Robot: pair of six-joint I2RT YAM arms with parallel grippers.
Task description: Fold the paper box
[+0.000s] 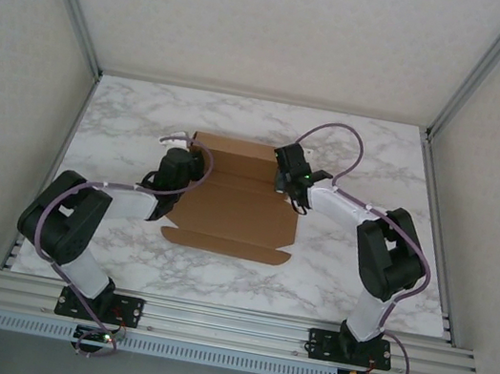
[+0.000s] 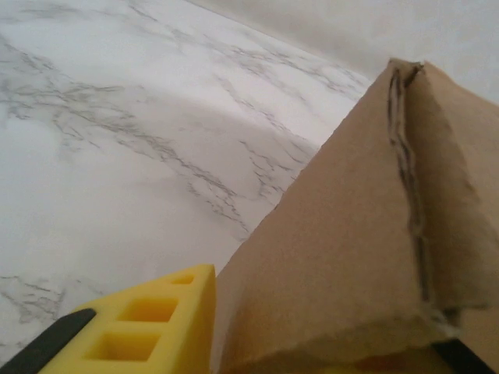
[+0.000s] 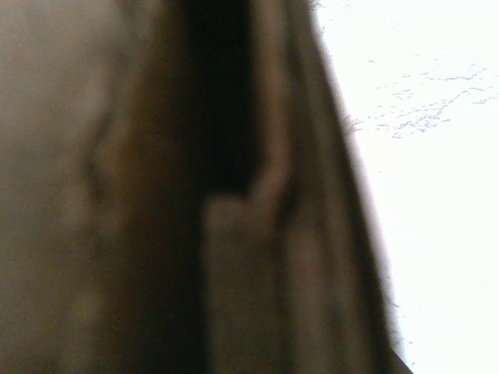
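Left pincer (image 1: 183, 160) straddles the paper box (image 1: 236, 209) edge.

Count: 1 paper box (image 1: 232, 208), one piece of brown cardboard. 2 arms: left arm (image 1: 69, 223), right arm (image 1: 388, 255). 2 purple cables: left cable (image 1: 64, 198), right cable (image 1: 337, 130). 1 marble table (image 1: 382, 152).

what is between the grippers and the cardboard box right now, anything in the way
Nothing visible. The left gripper is at the left edge of the box, with a raised flap right beside its yellow finger. The right gripper is at the box's right side, cardboard close against its camera.
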